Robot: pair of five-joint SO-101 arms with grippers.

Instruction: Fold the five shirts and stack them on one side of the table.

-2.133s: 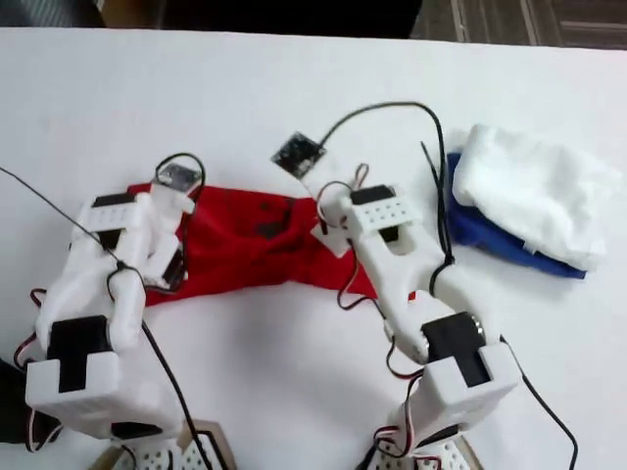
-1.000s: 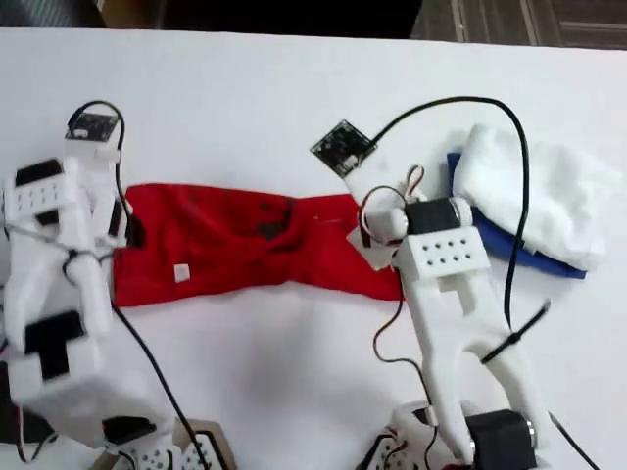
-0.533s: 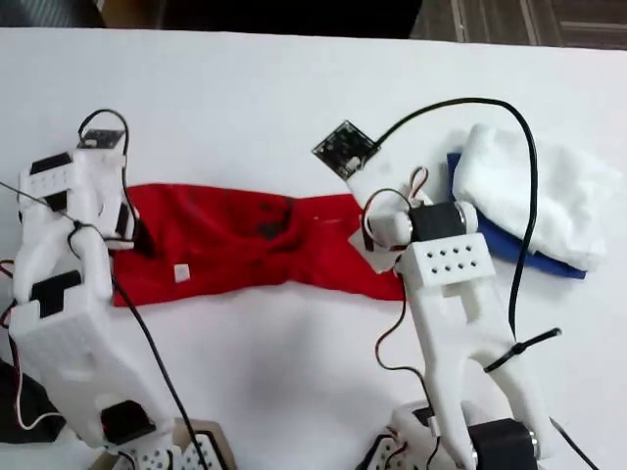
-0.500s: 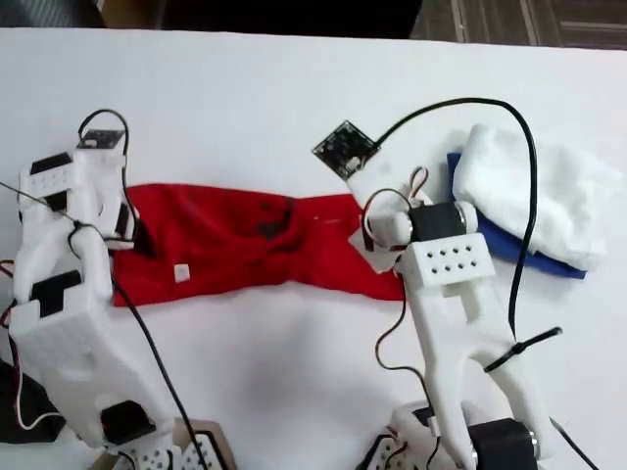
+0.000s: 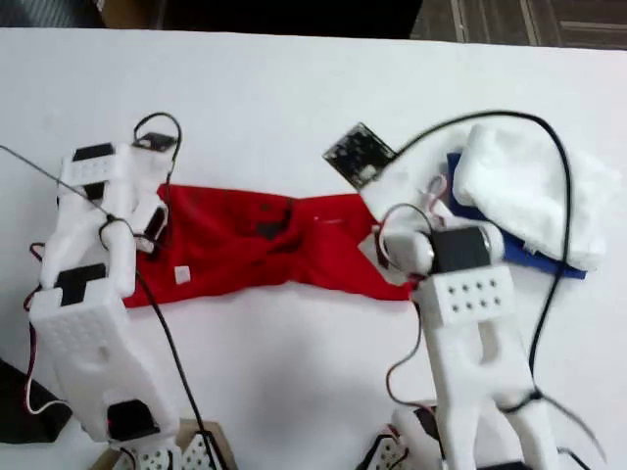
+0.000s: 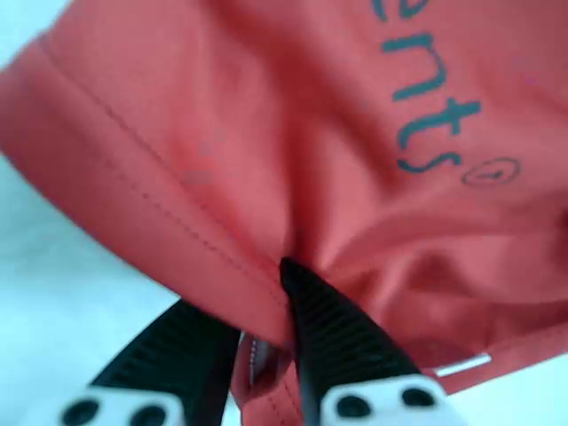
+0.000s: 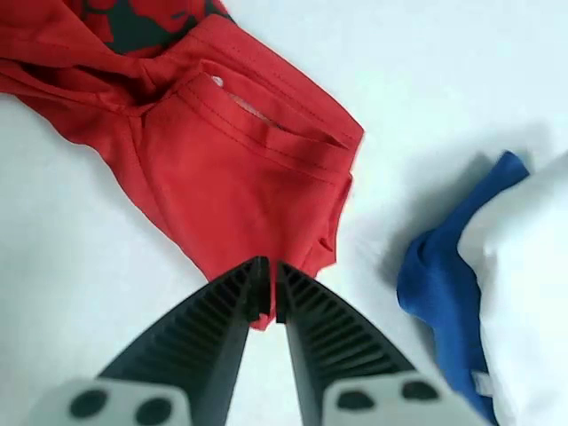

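1. A red shirt point(image 5: 265, 250) is seen lying stretched out as a long, rumpled band across the middle of the white table point(image 5: 294, 98), running from the left arm to the right arm
2. Dark print is visible near the middle of the band, where the cloth is bunched and twisted
3. The left gripper point(image 6: 253, 311) is placed at the left end of the red shirt; in the left wrist view a hemmed fold of the red cloth is pinched between its two black fingers point(image 6: 328, 337), so the cloth is held
4. The right gripper point(image 7: 266, 271) is placed at the right end of the red shirt; in the right wrist view its jaws are drawn almost together, and the lowest corner of the red cloth is caught in the narrow gap between them
5. Next to that corner a stitched, doubled hem is shown lying flat on the table
6. A folded blue shirt point(image 5: 509, 245) is found at the right side of the table, just beyond the right end of the red shirt and apart from it
7. A white shirt point(image 5: 534, 191) is laid on top of the blue one, covering most of it, so that the blue is left showing along the near edge and at the left corner
8. The right arm's black cable is seen arching over this pile
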